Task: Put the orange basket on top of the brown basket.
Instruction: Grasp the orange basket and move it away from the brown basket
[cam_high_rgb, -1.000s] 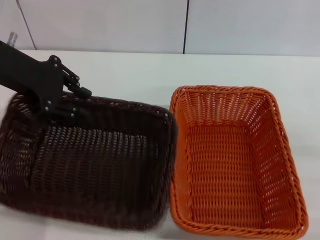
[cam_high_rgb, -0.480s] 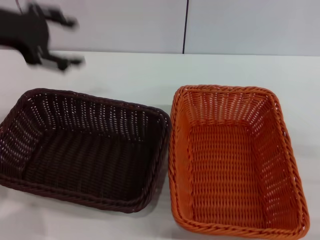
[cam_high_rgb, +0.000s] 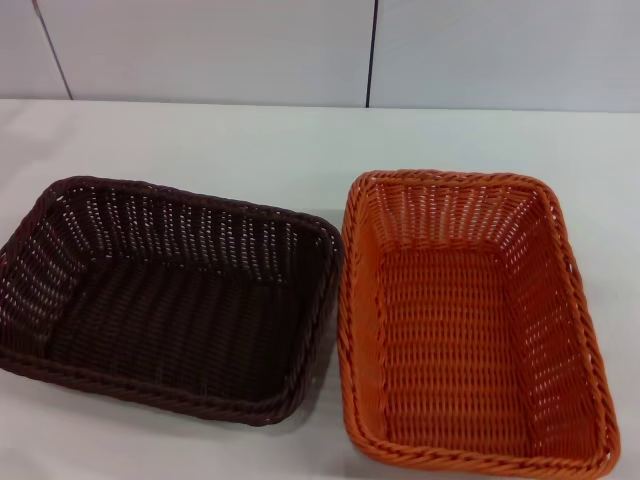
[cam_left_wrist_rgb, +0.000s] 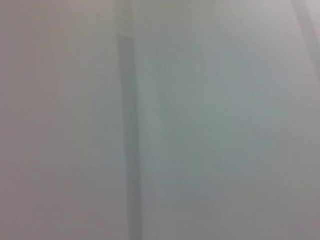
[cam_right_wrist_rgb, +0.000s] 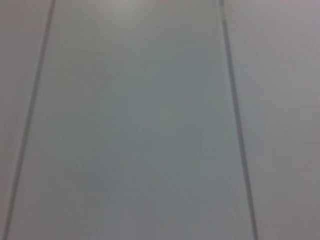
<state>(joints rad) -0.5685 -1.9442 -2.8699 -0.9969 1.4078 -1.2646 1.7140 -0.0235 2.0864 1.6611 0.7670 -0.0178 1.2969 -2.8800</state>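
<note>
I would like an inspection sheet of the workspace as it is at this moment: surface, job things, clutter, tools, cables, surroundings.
Surface: white table, bare around the baskets.
Job things: the orange basket stands upright on the robot's right, empty; the brown basket stands upright on the left, empty. Their near rims are close or touching; not stacked yet.
Clutter: nothing seen.
Tools: neither the left tool nor the right tool is in view; both wrist views show only pale panels.
Cables: nothing seen.
Surroundings: light wall with a dark vertical seam behind the table.
</note>
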